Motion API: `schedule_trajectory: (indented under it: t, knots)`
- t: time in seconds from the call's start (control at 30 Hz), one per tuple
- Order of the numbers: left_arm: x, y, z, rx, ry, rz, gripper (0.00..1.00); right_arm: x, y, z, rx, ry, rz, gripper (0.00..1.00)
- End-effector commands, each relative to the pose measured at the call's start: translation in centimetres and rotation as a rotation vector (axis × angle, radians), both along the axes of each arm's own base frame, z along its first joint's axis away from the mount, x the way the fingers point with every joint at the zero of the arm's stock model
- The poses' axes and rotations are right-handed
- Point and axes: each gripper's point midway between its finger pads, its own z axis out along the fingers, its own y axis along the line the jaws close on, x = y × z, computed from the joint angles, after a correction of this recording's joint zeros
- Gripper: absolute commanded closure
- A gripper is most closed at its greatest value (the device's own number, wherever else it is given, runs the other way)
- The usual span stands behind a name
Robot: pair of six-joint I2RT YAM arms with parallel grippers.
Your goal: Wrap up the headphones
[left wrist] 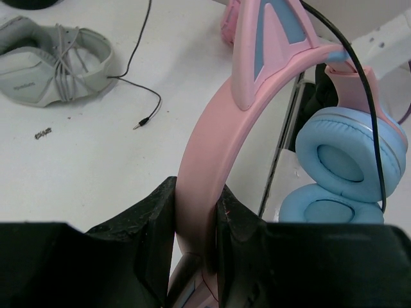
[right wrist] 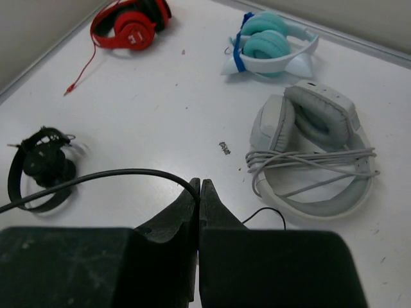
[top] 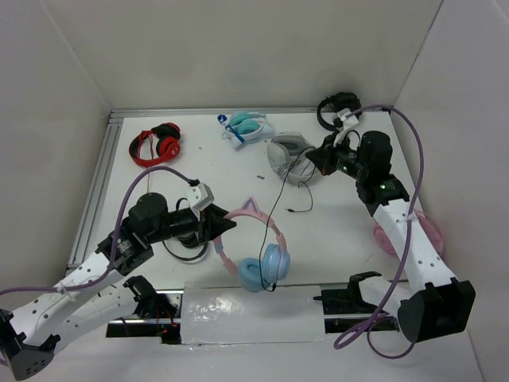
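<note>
My left gripper [top: 219,225] is clamped on the pink headband of the headphones [top: 263,266]. On the left wrist view the black fingers [left wrist: 157,218] press both faces of the band, and below them the band is lost behind the gripper body. The headphones sit toward 6 o'clock on the table [top: 334,231], near my edge, with a cat ear at 2 and the blue ear cups at 5 from the grip. I cannot tell whether the cups touch the table.

The cable [top: 280,191] climbs from the cups toward 1 o'clock to my right gripper [top: 326,156]. On the right wrist view that gripper's fingers are pressed together, and the cable [right wrist: 115,174] runs into the seam at their tips, so I read it as pinched there. The pinch point itself is hidden. The plug [top: 293,210] lies loose on the table.

The grey headphones [top: 290,159] sit just beside that gripper. The black headphones [top: 338,107] at 1 o'clock are partly blocked by the arm. The all-pink headphones [top: 430,231] at 3 o'clock mostly hide under my right arm. The red headphones [top: 157,145] lie at 10 o'clock and the teal-and-white headphones [top: 246,126] at 12.
</note>
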Motion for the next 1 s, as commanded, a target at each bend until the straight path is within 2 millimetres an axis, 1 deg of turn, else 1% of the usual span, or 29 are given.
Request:
schedule_trajectory:
  t: [0.0, 0.07, 0.13, 0.23, 0.27, 0.3, 0.33, 0.47, 0.57, 0.67, 0.8, 0.87, 0.9, 0.93, 0.97]
  knots:
    - [0.4, 0.0, 6.2, -0.158, -0.020, 0.058, 1.00, 0.4, -1.2, 4.8, 0.096, -0.152, -0.083, 1.00]
    - [0.3, 0.0, 6.0, -0.162, -0.007, 0.056, 1.00, 0.2, -1.3, 4.8, 0.104, -0.150, -0.085, 1.00]
    - [0.2, -0.1, 5.9, -0.169, 0.004, 0.051, 1.00, 0.3, -1.2, 5.3, 0.122, -0.168, -0.086, 1.00]
    - [0.0, -0.3, 6.0, -0.167, 0.019, 0.040, 1.00, 0.6, -1.8, 5.3, 0.136, -0.174, -0.126, 1.00]
    - [0.1, -0.4, 6.0, -0.166, 0.026, 0.037, 1.00, 0.4, -1.7, 5.5, 0.143, -0.181, -0.114, 1.00]
    - [0.0, -0.4, 5.3, -0.148, 0.055, 0.040, 1.00, 0.3, -1.7, 5.7, 0.161, -0.182, -0.114, 1.00]
    - [0.0, -0.5, 5.3, -0.150, 0.069, 0.041, 1.00, 0.4, -1.8, 5.8, 0.167, -0.182, -0.123, 1.00]
    - [0.6, -1.0, 4.0, -0.122, 0.142, 0.059, 1.00, 0.4, -1.9, 6.7, 0.187, -0.199, -0.137, 1.00]
    - [0.9, -1.6, 3.3, -0.114, 0.199, 0.060, 1.00, 0.6, -2.5, 7.0, 0.201, -0.208, -0.177, 1.00]
    - [0.3, -2.2, 3.3, -0.125, 0.207, 0.009, 1.00, 1.3, -3.0, 6.2, 0.191, -0.170, -0.219, 1.00]
    - [0.3, -2.1, 3.5, -0.123, 0.231, 0.018, 1.00, 2.0, -3.9, 4.6, 0.205, -0.132, -0.275, 1.00]
    - [0.1, -2.0, 3.8, -0.134, 0.228, 0.016, 1.00, 2.3, -4.8, 4.8, 0.240, -0.137, -0.313, 1.00]
    - [0.1, -1.9, 3.7, -0.131, 0.235, 0.020, 1.00, 2.3, -5.0, 4.3, 0.250, -0.128, -0.326, 1.00]
    - [0.0, -1.9, 3.8, -0.132, 0.241, 0.022, 1.00, 2.2, -5.0, 4.7, 0.271, -0.138, -0.322, 1.00]
    - [0.0, -1.8, 3.8, -0.132, 0.244, 0.023, 1.00, 2.3, -5.3, 4.6, 0.279, -0.133, -0.337, 1.00]
